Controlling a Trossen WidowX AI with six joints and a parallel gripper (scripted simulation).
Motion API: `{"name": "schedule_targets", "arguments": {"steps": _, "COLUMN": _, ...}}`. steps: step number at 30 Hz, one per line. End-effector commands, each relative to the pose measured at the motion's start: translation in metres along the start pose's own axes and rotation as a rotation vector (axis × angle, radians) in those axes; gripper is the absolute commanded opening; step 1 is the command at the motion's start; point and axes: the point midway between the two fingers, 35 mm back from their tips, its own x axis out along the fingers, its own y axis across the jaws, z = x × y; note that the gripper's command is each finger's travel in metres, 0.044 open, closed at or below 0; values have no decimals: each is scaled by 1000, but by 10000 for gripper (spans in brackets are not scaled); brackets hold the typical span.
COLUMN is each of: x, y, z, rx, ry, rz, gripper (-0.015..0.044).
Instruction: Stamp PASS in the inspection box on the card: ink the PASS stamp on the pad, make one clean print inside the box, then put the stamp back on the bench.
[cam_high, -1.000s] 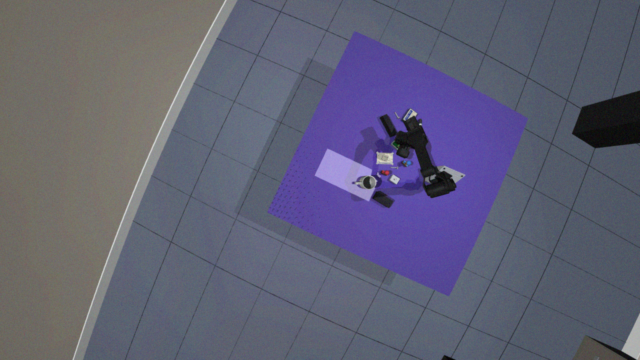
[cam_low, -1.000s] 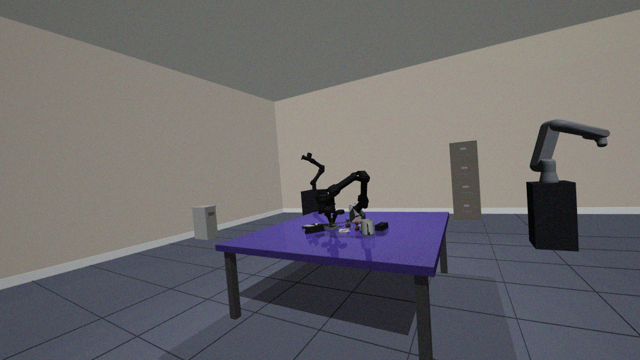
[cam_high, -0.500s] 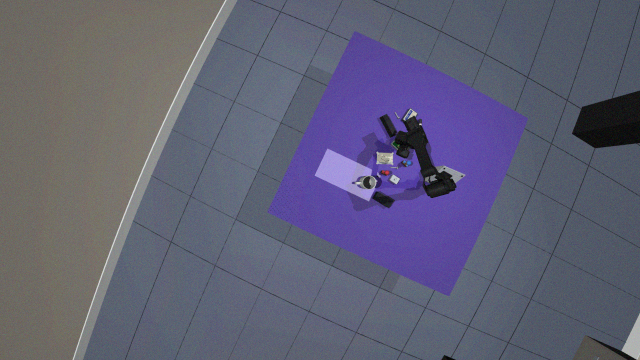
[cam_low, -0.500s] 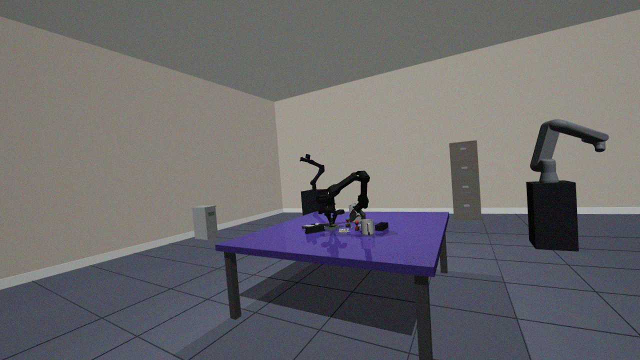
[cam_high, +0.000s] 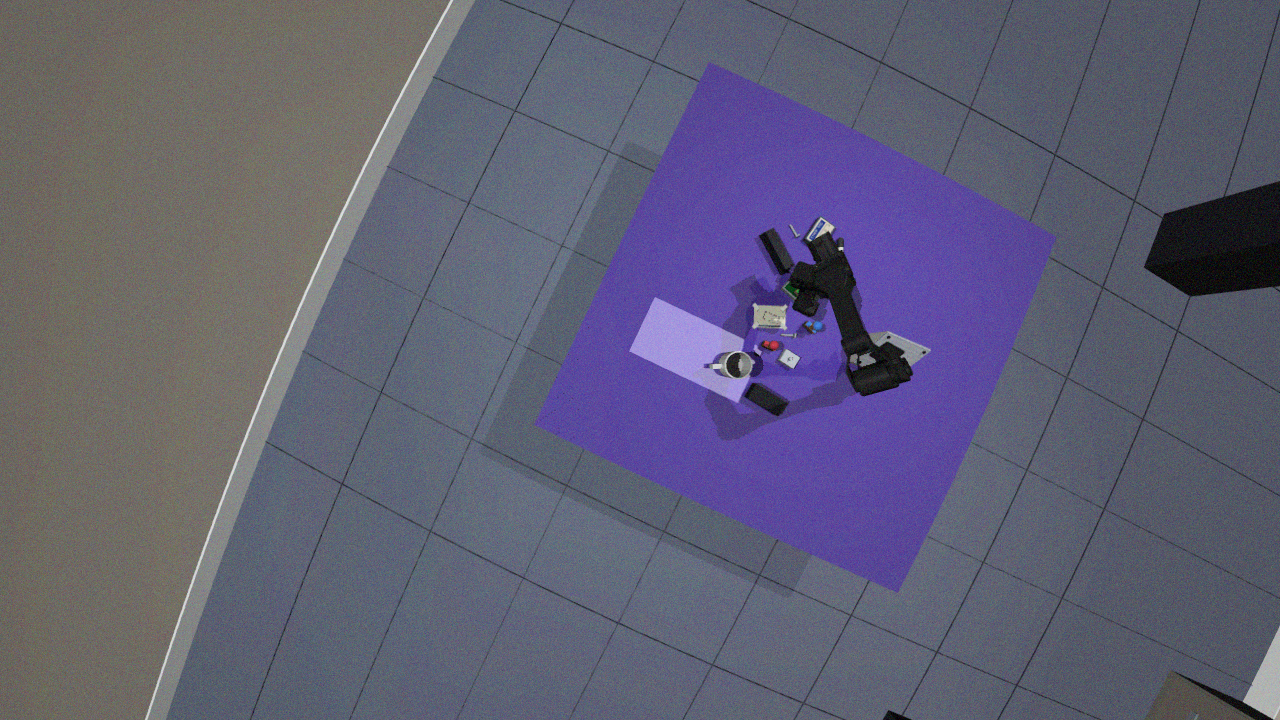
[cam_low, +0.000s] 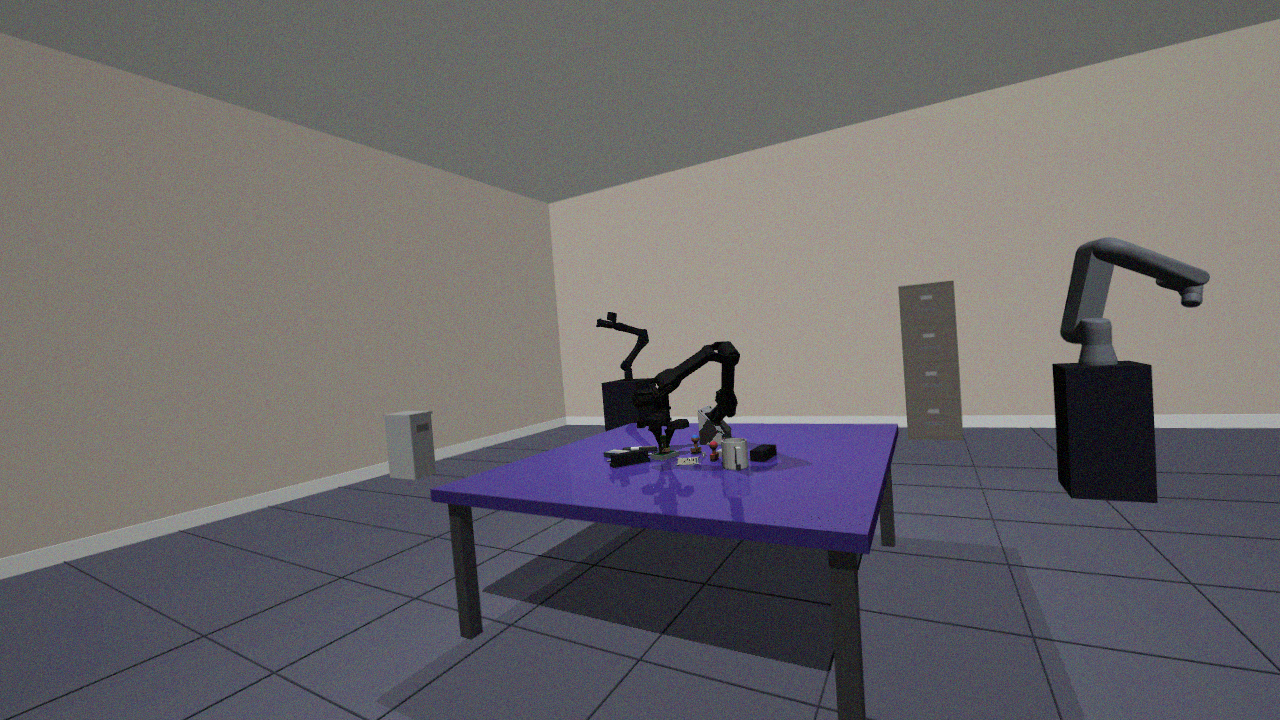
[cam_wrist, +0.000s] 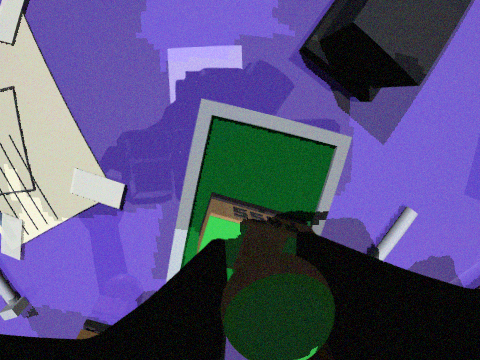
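Holding green-topped stamp (cam_wrist: 277, 315) — claw (cam_low: 663, 450) (cam_wrist: 260, 248) clenched, over green pad (cam_wrist: 270, 155) w/ grey rim.

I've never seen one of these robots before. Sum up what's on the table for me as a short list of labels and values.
gripper: shut on the green stamp
green stamp: upright, over the ink pad
ink pad: green, grey rim
card: beside the pad, held down by small tabs
other stamps: one red, one blue
mug: grey-white, standing
print on card: cannot tell
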Motion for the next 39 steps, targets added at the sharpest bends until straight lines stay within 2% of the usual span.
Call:
{"name": "schedule_targets", "arguments": {"steps": 1, "x": 3, "y": 1, "z": 0, "rx": -1, "ry": 1, "rz": 4, "gripper": 0}}
{"name": "schedule_targets", "arguments": {"steps": 39, "x": -18, "y": 0, "z": 1, "rx": -1, "ry": 1, "rz": 2, "gripper": 0}}
